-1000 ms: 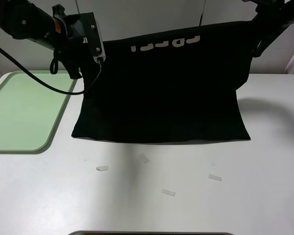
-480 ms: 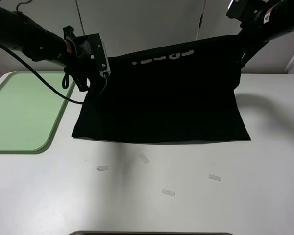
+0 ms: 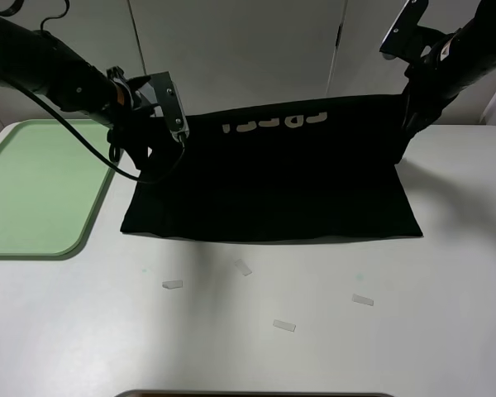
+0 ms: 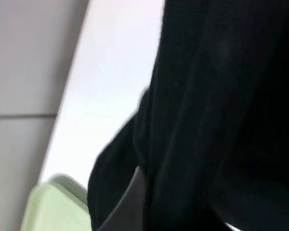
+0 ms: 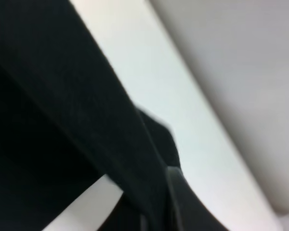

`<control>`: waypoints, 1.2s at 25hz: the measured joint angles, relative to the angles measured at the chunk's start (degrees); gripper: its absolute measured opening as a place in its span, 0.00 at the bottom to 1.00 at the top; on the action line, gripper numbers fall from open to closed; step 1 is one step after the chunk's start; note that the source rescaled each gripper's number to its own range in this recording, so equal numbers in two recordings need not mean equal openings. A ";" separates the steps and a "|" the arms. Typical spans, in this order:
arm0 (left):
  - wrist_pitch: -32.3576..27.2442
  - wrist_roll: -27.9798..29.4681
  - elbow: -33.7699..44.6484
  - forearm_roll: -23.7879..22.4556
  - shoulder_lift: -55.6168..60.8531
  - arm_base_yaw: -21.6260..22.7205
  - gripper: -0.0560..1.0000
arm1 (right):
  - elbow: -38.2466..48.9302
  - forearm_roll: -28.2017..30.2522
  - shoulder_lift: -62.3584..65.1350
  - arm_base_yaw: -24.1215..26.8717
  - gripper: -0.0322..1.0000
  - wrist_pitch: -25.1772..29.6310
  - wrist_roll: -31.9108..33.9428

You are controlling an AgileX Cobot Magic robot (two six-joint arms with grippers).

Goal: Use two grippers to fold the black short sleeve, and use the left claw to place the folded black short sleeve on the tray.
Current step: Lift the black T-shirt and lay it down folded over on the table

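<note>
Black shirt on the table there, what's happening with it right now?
Two robot arms are folding the black short sleeve. The left pincer and the right pincer each hold one far corner, shut on the cloth and raised above the table. The far part hangs up with its pale lettering near the top, while the near edge lies flat. The green tray sits to the left, and the shirt is not on it yet.
</note>
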State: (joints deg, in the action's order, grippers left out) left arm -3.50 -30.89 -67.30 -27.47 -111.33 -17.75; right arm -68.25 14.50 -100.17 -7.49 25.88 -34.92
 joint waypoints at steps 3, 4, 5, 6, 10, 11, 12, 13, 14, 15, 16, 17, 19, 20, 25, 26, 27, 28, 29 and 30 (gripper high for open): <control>-3.36 1.03 0.00 0.51 0.00 -0.48 0.05 | 0.00 -2.72 0.00 0.00 0.03 4.58 0.00; -4.47 1.35 0.00 0.74 0.00 -0.75 0.05 | 0.00 -3.73 0.00 0.00 0.03 6.15 0.00; -5.54 1.51 0.00 1.34 0.00 -1.02 0.05 | 0.00 -4.54 0.00 0.00 0.03 7.63 0.00; -7.68 1.68 0.00 2.54 0.00 -1.61 0.05 | 0.00 -5.07 0.00 0.00 0.03 8.95 0.00; -12.39 1.79 0.00 5.87 0.00 -2.69 0.05 | 0.00 -7.24 0.00 0.00 0.03 13.75 0.02; -13.49 1.79 0.00 6.89 0.00 -2.84 0.05 | 0.00 -7.84 0.00 0.00 0.03 14.66 0.02; -13.49 1.79 0.00 6.89 0.00 -2.84 0.05 | 0.00 -8.50 0.00 0.00 0.03 15.69 0.02; -14.81 1.85 0.00 7.79 0.00 -2.89 0.05 | 0.00 -9.03 0.00 0.00 0.03 16.61 0.02; -15.71 1.85 0.00 8.95 0.00 -2.94 0.05 | 0.00 -9.66 0.00 0.00 0.03 17.34 0.02; -16.69 1.91 0.00 10.01 0.00 -2.94 0.05 | 0.00 -10.30 0.00 0.00 0.03 17.92 0.02; -17.58 1.91 -0.05 10.87 0.00 -2.94 0.05 | 0.00 -10.73 0.00 0.00 0.03 18.45 0.02; -18.31 1.91 -0.06 11.51 0.00 -2.94 0.05 | 0.00 -11.13 0.00 0.00 0.03 18.83 0.02; -19.27 1.91 -0.06 12.60 0.00 -2.94 0.05 | 0.00 -11.65 0.00 0.00 0.03 19.64 0.02; -19.68 1.96 -0.06 13.13 0.00 -2.94 0.05 | 0.00 -11.78 0.00 0.00 0.03 19.97 0.02; -20.85 1.96 -0.06 15.13 0.00 -2.94 0.05 | 0.00 -11.90 0.00 0.00 0.03 20.23 0.02; -20.85 1.96 -0.06 15.13 0.00 -2.94 0.05 | 0.00 -11.90 0.00 0.00 0.03 20.23 0.02; -20.85 1.96 -0.06 15.18 0.00 -2.94 0.06 | 0.00 -11.90 0.00 0.00 0.06 20.23 0.07; -20.85 1.96 -0.06 15.27 0.00 -2.94 0.08 | 0.00 -11.84 0.00 0.00 0.12 20.55 0.07; -20.92 1.96 -0.06 15.55 0.00 -2.94 0.11 | 0.00 -11.36 0.00 0.00 0.26 21.18 0.20; -21.32 1.96 -0.06 15.67 0.00 -2.83 0.18 | 0.00 -10.60 0.00 0.00 0.45 22.29 0.27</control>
State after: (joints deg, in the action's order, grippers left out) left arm -24.83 -28.93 -67.35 -11.80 -111.33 -20.58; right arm -68.25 3.91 -100.17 -7.49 48.17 -34.65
